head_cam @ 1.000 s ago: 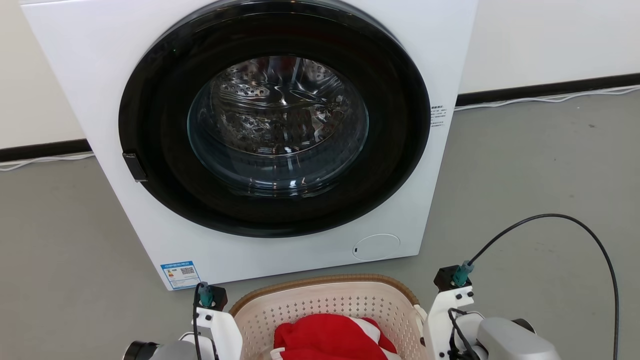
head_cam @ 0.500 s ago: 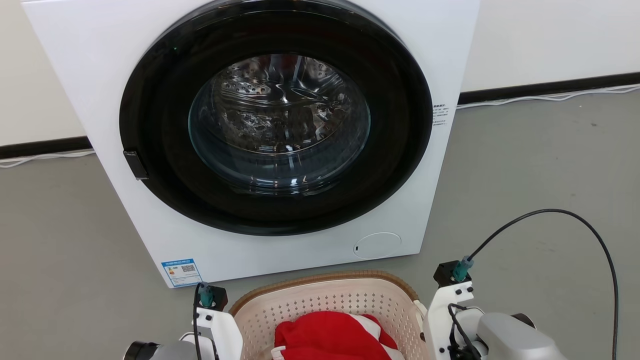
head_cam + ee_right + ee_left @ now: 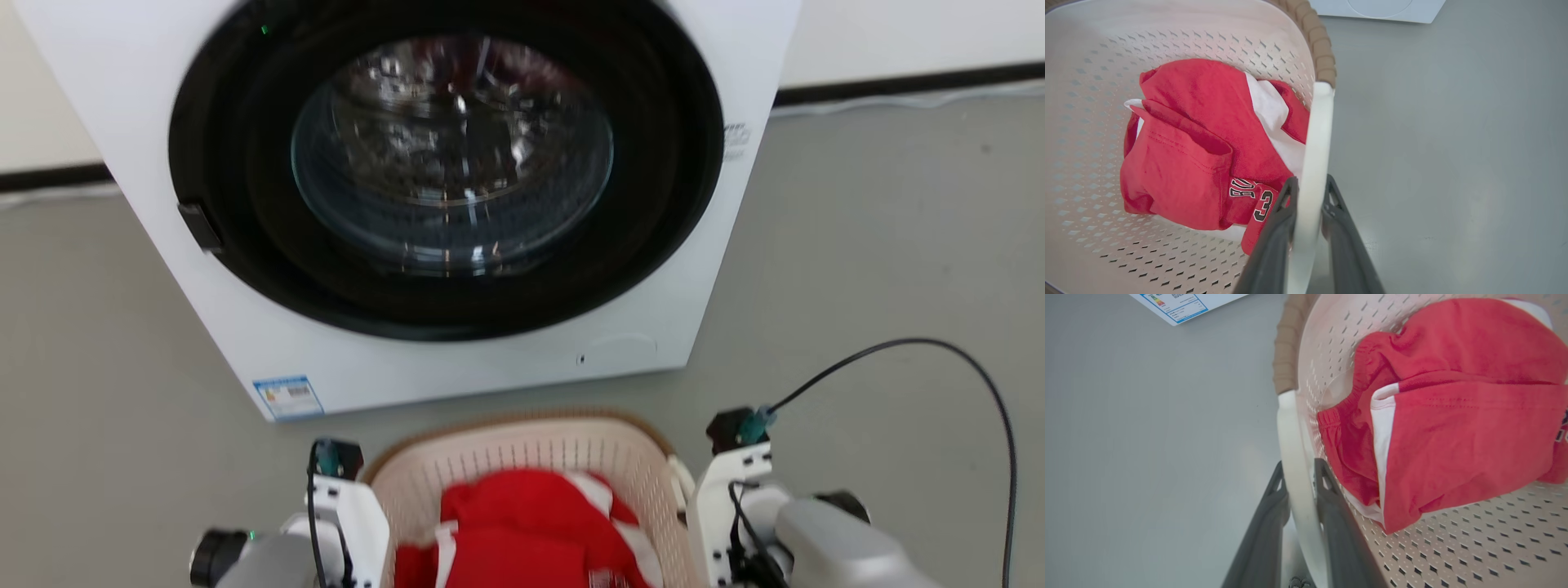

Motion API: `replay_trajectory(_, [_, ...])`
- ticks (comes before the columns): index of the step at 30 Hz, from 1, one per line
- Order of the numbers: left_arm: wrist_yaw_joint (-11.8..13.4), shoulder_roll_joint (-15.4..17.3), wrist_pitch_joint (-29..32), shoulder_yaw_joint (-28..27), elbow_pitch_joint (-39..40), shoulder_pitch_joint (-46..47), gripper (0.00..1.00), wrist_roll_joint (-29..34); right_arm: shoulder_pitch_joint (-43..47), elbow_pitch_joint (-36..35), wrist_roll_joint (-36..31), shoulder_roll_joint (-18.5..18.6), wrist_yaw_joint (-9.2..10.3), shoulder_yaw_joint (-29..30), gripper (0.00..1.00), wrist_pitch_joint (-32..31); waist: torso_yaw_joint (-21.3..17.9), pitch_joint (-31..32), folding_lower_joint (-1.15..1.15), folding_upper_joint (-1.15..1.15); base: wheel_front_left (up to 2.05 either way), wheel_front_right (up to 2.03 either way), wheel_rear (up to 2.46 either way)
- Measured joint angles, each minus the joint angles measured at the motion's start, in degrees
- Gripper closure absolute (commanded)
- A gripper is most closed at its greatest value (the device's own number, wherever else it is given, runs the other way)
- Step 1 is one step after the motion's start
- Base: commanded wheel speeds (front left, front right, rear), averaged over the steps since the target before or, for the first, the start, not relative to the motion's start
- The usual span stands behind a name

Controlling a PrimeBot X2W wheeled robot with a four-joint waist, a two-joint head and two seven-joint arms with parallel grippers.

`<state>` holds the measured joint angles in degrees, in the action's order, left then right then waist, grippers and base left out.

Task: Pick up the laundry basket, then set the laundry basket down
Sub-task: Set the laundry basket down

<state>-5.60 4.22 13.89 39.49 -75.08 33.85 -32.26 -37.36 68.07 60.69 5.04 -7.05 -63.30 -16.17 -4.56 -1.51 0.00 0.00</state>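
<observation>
The laundry basket [image 3: 522, 425] is cream perforated plastic with a brown woven-look rim, and it sits low in the head view in front of a washing machine. A red and white garment [image 3: 522, 523] lies inside it. In the left wrist view my left gripper [image 3: 1299, 469] is shut on the basket's white left handle [image 3: 1290, 428], one dark finger on each side. My right gripper [image 3: 1310, 181] in the right wrist view is shut the same way on the white right handle [image 3: 1321, 122]. The pictures do not tell whether the basket touches the floor.
The white washing machine [image 3: 490, 367] with its closed round dark door [image 3: 449, 155] stands just beyond the basket. Grey floor [image 3: 882, 245] spreads to both sides. A black cable [image 3: 980, 392] loops up from my right wrist. A white cord [image 3: 898, 102] runs along the wall base.
The whole head picture has shifted and blurred, so the camera has moved; the machine looks nearer and more of the basket shows. Both grips on the handles look unchanged.
</observation>
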Motion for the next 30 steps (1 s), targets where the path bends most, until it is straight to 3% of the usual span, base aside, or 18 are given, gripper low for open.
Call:
replay_trajectory(17, [3.1,1.7,-11.9,0.3,1.5,13.5,1.00,1.1,-12.7,-0.6,-1.3,1.5,0.00,-1.1,1.00,17.0,0.7,-20.3,0.00,0.00,0.00,0.00,0.00])
replay_trajectory(30, [5.1,1.7,-18.6,0.8,1.5,19.2,1.00,1.6,-18.6,1.7,-2.0,1.4,0.00,-2.1,1.00,23.8,0.3,-33.1,0.00,0.00,0.00,0.00,0.00])
